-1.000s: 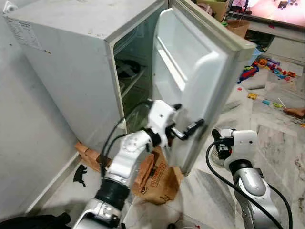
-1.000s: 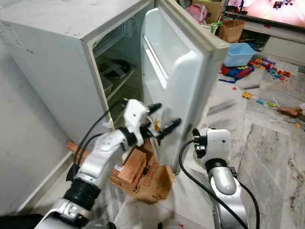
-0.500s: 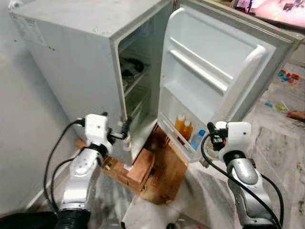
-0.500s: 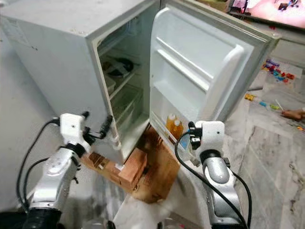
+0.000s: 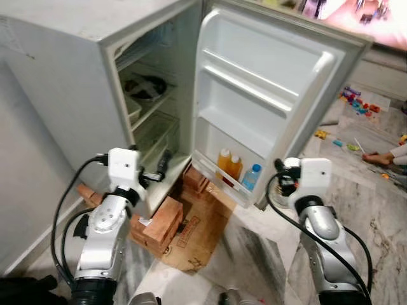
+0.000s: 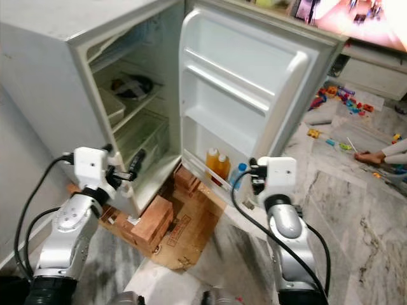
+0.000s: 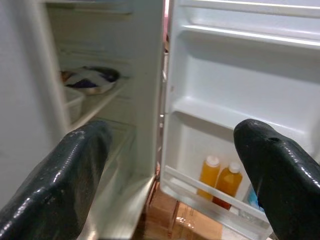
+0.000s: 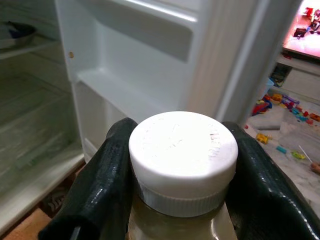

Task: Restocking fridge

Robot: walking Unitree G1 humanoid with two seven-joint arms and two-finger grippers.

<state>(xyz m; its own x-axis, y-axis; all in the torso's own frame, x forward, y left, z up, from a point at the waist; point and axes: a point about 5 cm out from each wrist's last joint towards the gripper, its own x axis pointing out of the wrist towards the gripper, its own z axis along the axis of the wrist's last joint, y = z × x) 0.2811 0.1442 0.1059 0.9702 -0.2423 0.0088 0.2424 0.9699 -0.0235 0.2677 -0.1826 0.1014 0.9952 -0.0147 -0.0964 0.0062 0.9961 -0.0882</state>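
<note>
Gripping a white-capped bottle (image 8: 182, 165) between closed fingers, right gripper (image 8: 180, 185) beside open fridge door (image 5: 267, 95).

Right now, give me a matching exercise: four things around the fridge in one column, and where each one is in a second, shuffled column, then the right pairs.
Things:
1. orange bottles
2. white-capped bottle
3. dark bowl
4. cardboard

Places:
A. on the floor under the open fridge door
B. held between the right gripper's fingers
C. on the bottom door shelf
D. on an upper shelf inside the fridge

Pairs: 1-C, 2-B, 3-D, 4-A
</note>
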